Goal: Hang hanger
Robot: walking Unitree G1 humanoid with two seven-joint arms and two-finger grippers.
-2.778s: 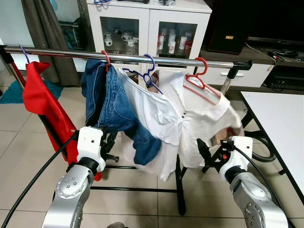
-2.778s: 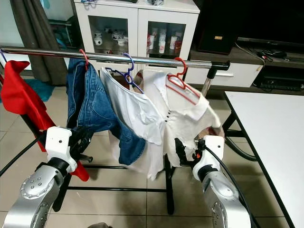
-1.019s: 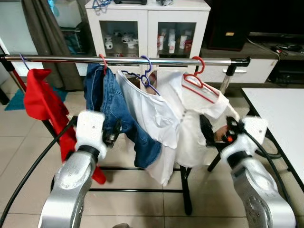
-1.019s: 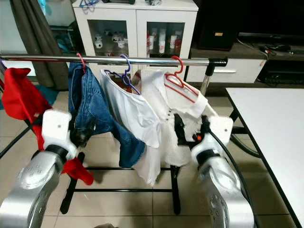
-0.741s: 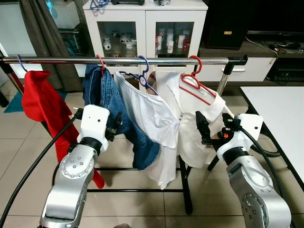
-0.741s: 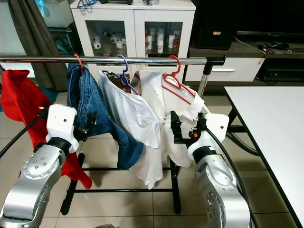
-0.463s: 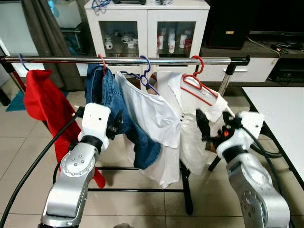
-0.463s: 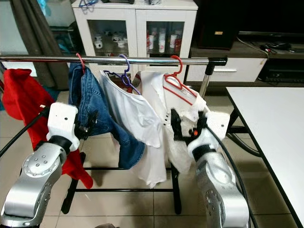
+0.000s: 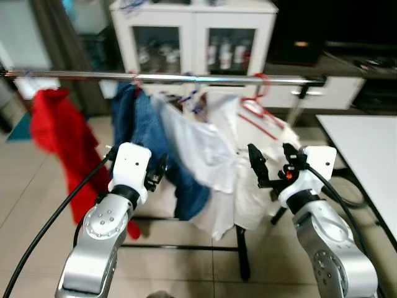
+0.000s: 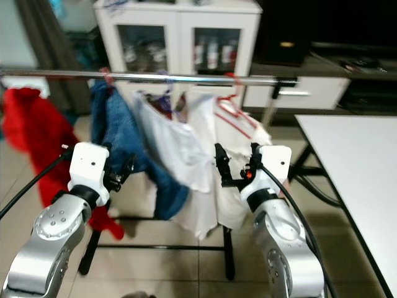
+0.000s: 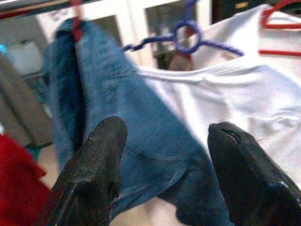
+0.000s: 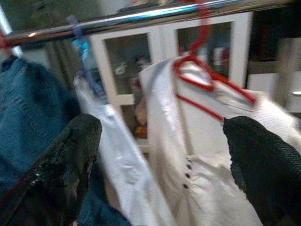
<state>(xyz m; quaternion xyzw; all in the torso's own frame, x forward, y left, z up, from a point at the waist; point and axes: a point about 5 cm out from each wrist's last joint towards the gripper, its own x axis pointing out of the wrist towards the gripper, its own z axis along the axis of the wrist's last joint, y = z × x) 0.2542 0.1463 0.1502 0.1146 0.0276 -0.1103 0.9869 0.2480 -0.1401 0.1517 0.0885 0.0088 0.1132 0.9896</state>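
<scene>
Change: both arms have lifted slightly since earlier; view blurred.
Hanger: red hanger (image 9: 263,112) hooked on rail (image 9: 186,77), carrying white shirt (image 12: 197,155).
Handling: looks light, stiff, thin; take by hook neck.
Jaws: left gripper (image 11: 167,183), right gripper (image 12: 160,160) spread wide, empty.
Obstacles: jeans (image 9: 139,133), white tee (image 9: 198,146), red garment (image 9: 59,124) crowd close; white counter (image 9: 366,155) at right.

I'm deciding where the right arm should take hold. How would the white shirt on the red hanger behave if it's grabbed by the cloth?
The white shirt hangs in soft folds, so it would likely go limp and bunch. It sits askew on the red hanger, so a tug might slide it off. The hanger only hooks over the rail, so it would probably swing. The right pincer is open.
</scene>
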